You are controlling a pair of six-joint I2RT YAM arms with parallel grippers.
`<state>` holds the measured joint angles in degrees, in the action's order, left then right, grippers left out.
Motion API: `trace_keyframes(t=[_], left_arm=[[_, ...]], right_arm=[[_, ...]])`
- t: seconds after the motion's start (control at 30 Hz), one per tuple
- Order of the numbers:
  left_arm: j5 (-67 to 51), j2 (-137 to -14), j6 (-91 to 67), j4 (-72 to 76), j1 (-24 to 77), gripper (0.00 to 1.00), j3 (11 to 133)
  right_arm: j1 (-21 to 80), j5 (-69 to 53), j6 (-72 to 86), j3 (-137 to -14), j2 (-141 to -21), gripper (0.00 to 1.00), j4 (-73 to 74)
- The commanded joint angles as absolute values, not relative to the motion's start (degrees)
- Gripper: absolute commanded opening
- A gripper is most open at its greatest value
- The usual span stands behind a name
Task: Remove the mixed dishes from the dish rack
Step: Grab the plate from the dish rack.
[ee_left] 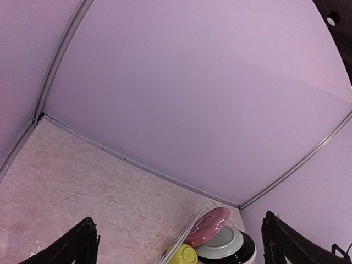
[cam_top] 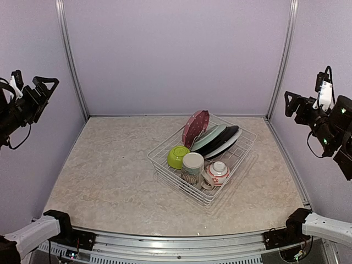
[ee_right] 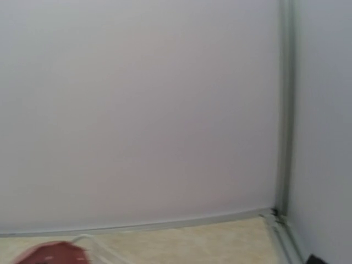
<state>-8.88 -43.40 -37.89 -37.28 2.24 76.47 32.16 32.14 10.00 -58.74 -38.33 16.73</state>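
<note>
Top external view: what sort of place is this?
Probably a lab test cell, not a kitchen: plain lilac walls, metal frame posts, a dish rack on a marble-look table.

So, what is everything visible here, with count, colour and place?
dish rack: 1, white wire, on table
plates: 4, red dotted, pale green, black, white, leaning at rack's far end
bowl: 1, lime green, rack's left corner
mug: 1, cream patterned, rack's near side
small bowl: 1, white and red, right of mug
table: 1, beige, under rack
left arm: 1, black, left wall, jaws open
right arm: 1, black, right wall, jaws open
</note>
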Motion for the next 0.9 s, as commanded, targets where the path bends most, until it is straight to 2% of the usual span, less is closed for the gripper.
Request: trace_keyframes(t=[0.0, 0.13, 0.3, 0.57, 0.87], left_arm=[[-13.90, -43.61, -38.65, -36.38, -2.32, 0.99, 73.56], [-17.34, -44.48, -39.42, -36.01, -4.66, 0.99, 71.08], [-18.51, -47.66, -39.67, -35.70, -2.53, 0.99, 69.31], [-15.92, -57.00, -38.66, -35.16, 9.15, 0.99, 69.82], [-7.49, -72.91, -33.72, -37.03, 26.84, 0.99, 76.93]], right_arm=[[25.14, 28.20, 12.56, -57.52, -39.79, 1.00, 19.20], [19.27, 25.96, 14.30, -58.22, -42.79, 1.00, 22.44], [14.10, 22.47, 15.94, -58.97, -48.16, 1.00, 27.30], [10.22, 17.98, 20.87, -57.86, -54.03, 1.00, 31.63], [9.11, 0.09, 23.57, -51.02, -55.33, 1.00, 24.63]])
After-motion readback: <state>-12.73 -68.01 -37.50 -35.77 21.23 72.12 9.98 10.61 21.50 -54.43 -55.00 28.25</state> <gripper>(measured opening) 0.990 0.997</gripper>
